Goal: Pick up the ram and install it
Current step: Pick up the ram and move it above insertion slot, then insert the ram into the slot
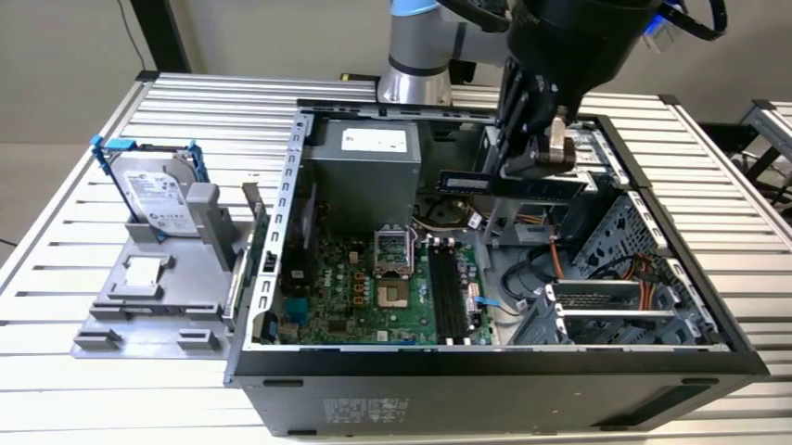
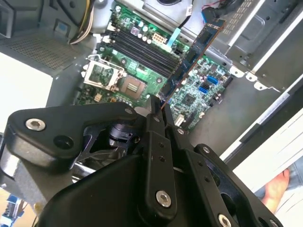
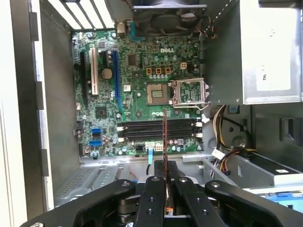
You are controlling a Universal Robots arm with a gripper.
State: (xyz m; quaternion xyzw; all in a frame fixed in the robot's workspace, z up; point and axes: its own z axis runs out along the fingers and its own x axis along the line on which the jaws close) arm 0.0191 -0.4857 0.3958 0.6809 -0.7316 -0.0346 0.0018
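My gripper (image 1: 541,159) is shut on the ram (image 1: 510,183), a long thin dark stick that I hold level above the open computer case (image 1: 297,167), over its back half. In the second wrist view the ram (image 2: 191,54) juts out from the gripper (image 2: 158,112) over the green motherboard (image 2: 199,94). In the first wrist view the ram (image 3: 164,135) appears edge-on, rising from the gripper (image 3: 165,171) and crossing the long black memory slots (image 3: 142,130). Those slots (image 1: 448,295) lie below and nearer the case front than the ram.
A silver hard drive in a blue-handled frame (image 1: 159,190) stands on a grey holder outside the case, on the exterior view's left. Inside are the power supply (image 1: 365,167), the CPU socket (image 1: 389,250), a drive cage (image 1: 606,306) and loose cables (image 3: 222,142). Part of a person (image 2: 279,189) is beside the table.
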